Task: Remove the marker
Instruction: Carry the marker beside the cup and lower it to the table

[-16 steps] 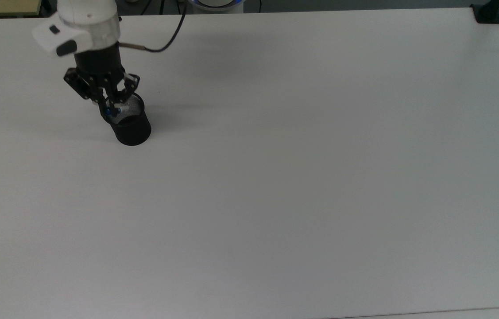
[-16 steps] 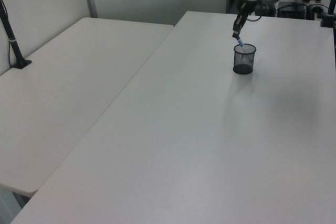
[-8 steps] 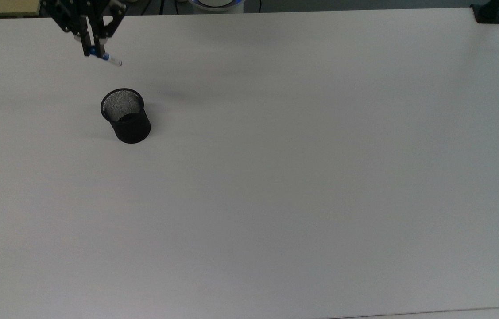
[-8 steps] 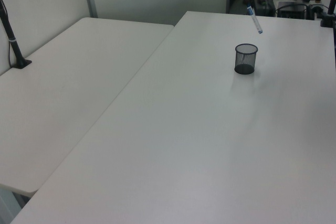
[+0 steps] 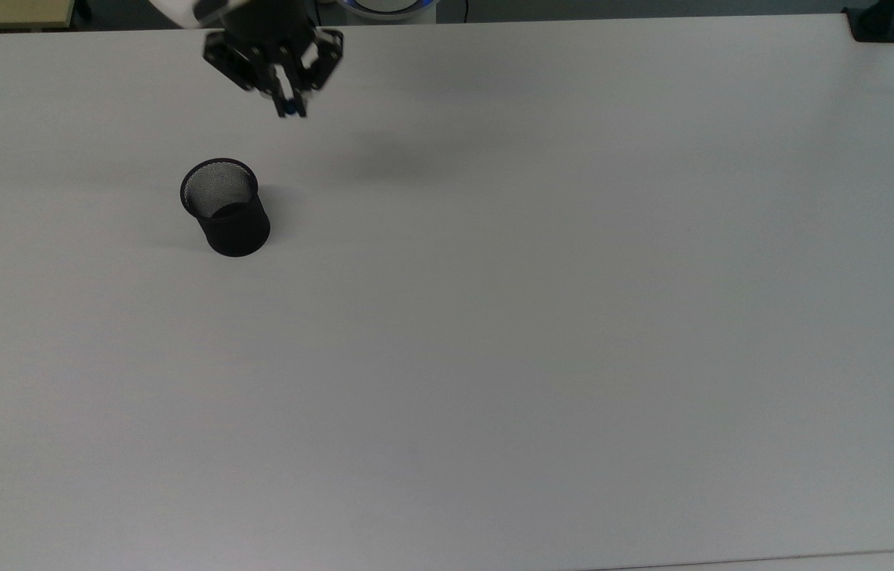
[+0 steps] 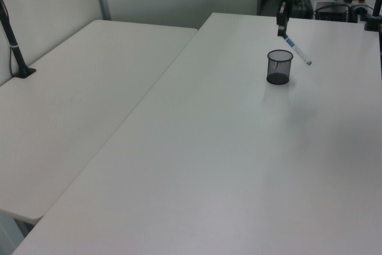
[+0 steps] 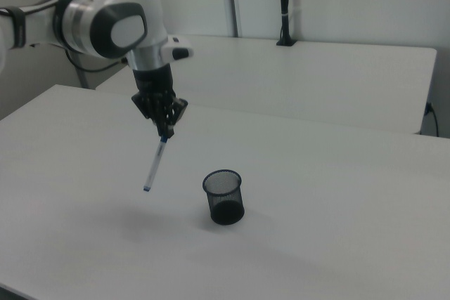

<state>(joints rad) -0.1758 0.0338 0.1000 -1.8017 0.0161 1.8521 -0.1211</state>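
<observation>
White and blue, the marker (image 7: 155,164) hangs from my end effector (image 7: 164,133), which is pinched tight on its blue top end. It is up in the air, out of the black mesh cup (image 7: 223,197), and not touching the counter (image 7: 337,201).

What matters next is how the marker lies from my end effector. It points down and away from my grip on a slant, not straight down. Its loose end is the low end, so I think that end would meet the counter first if I go down. In the right view the low end leans to the right view's left, away from the cup. The cup stands near, on the right view's right.

In the left view the marker (image 6: 297,50) slants down to the left view's right from my end effector (image 6: 280,30), and its low end is seen just above and beside the cup (image 6: 279,67).

In the top view I look almost along it, so just a bit of blue marker (image 5: 289,104) peeks out at my end effector (image 5: 288,107). The cup (image 5: 226,208) looks empty there.
</observation>
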